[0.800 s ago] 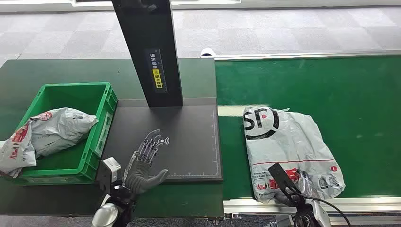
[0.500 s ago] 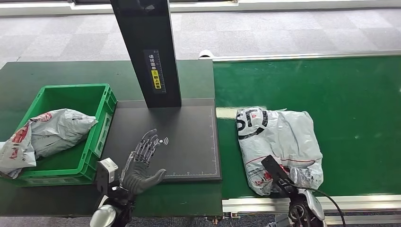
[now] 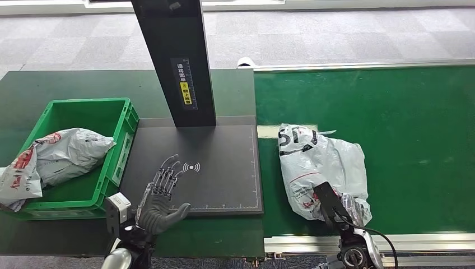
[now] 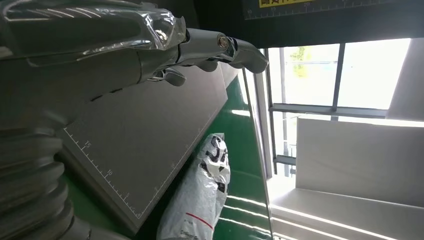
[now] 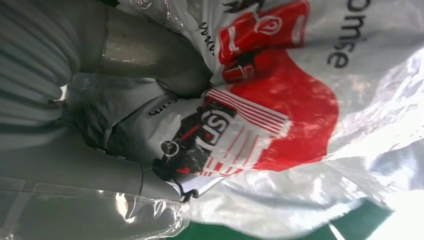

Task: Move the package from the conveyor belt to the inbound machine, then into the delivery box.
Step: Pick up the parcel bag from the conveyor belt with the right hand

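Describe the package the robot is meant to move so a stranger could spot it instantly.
Look at the green conveyor belt on the right. The package is a crumpled white mailer bag lying at its near left, gripped by the right hand. The other bag sits in the green crate.

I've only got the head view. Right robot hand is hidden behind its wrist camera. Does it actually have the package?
Observer: Yes. In the right wrist view the right robot hand grips a crumpled fold of the package at the red printed patch, thumb on one side and fingers on the other.
Operator: Is the package off the belt?
Observer: No. The left wrist view shows it from the side, lying along the conveyor belt beside the scanner plate, but not the gripped end.
Operator: Left robot hand touching the plate?
Observer: No. In the left wrist view the left robot hand hovers above the plate, fingers extended, holding nothing.
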Available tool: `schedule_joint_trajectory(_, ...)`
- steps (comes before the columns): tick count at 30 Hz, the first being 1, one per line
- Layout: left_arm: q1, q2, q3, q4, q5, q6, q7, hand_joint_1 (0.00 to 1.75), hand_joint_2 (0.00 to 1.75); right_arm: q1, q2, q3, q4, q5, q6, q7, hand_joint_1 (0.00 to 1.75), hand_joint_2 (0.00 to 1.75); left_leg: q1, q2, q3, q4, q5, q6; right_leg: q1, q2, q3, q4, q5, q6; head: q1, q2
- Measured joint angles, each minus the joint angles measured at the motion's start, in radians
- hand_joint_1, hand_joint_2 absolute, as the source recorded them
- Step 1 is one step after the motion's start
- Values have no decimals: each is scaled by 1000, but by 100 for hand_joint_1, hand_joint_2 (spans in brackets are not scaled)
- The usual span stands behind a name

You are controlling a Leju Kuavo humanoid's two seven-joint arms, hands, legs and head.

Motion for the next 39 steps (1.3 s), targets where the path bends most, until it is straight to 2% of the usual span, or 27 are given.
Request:
schedule_joint_trajectory(4, -2, -1, 2, 0, 0, 25, -18, 0, 175, 39, 24, -46, -110, -204, -152, -204, 175, 175, 0, -1, -1, 0, 0, 0, 0, -1, -1, 0, 0, 0, 0, 0)
schedule_joint_trajectory(6, -8, -4, 3, 0, 0, 40, -24, 0, 175, 59, 38, -82, -178, -299, -214, -274, 175, 175, 0, -1, -2, 0, 0, 0, 0, -1, -2, 0, 0, 0, 0, 0)
schedule_joint_trajectory(10, -18, -8, 3, 0, 0, 51, -27, 0, 175, 91, 52, -125, -265, -340, -235, -294, 175, 175, 0, 0, -2, 0, 0, 0, 0, -1, -2, 0, 0, 0, 0, 0)
schedule_joint_trajectory(16, -20, -9, 3, 0, 0, 53, -29, 0, 175, 111, 69, -149, -316, -367, -249, -314, 175, 175, 0, 0, -2, 0, 0, 0, 0, -1, -2, 0, 0, 0, 0, 0)
schedule_joint_trajectory(20, -24, -9, 3, 1, 11, 65, -36, 0, 175, 130, 86, -173, -362, -462, -295, -395, 175, 175, 0, -1, -2, 0, 0, 0, 0, -1, -2, 0, 0, 0, 0, 0)
schedule_joint_trajectory(23, -30, -8, 2, 3, 20, 79, -42, 0, 175, 149, 106, -185, -420, -481, -365, -477, 175, 175, 0, 0, -2, 0, 0, 0, 0, -1, -2, 0, 0, 0, 0, 0)
schedule_joint_trajectory(26, -34, -9, 1, 4, 30, 105, -50, 0, 175, 165, 122, -177, -481, -426, -454, -520, 175, 175, 0, 0, -3, 0, 0, 0, 0, -1, -2, 0, 0, 0, 0, 0)
schedule_joint_trajectory(27, -35, -10, 1, 4, 33, 127, -56, 0, 175, 168, 123, -165, -495, -372, -479, -520, 175, 175, 0, 0, -4, 0, 0, 0, 0, -1, -2, 0, 0, 0, 0, 0)
schedule_joint_trajectory(29, -36, -13, 5, 2, 45, 195, -71, 0, 175, 172, 120, -119, -509, -184, -508, -499, 175, 175, 0, 1, -4, 0, 0, 0, 0, 0, -2, 0, 0, 0, 0, 0)
schedule_joint_trajectory(31, -36, -17, 14, -4, 69, 264, -87, 0, 175, 170, 115, -52, -509, 35, -499, -444, 175, 175, 0, 1, -4, -1, 0, 0, 0, 0, -2, 0, 0, 0, 0, 0)
schedule_joint_trajectory(33, -36, -17, 25, -13, 98, 304, -101, 0, 175, 164, 106, 25, -496, 178, -471, -384, 175, 175, 0, 0, -3, 0, 2, 0, 0, -1, -2, 0, 0, 0, 0, 0)
schedule_joint_trajectory(35, -36, -17, 37, -22, 126, 323, -110, 0, 175, 157, 93, 103, -475, 234, -443, -347, 175, 175, 0, -1, -3, 0, 2, 0, 0, -3, -2, 0, 0, 0, 0, 0)
schedule_joint_trajectory(39, -36, -18, 56, -26, 165, 338, -120, 0, 175, 145, 65, 222, -432, 267, -370, -296, 175, 175, 0, -2, -4, 0, 3, 0, 0, -3, -2, 0, 0, 0, 0, 0)
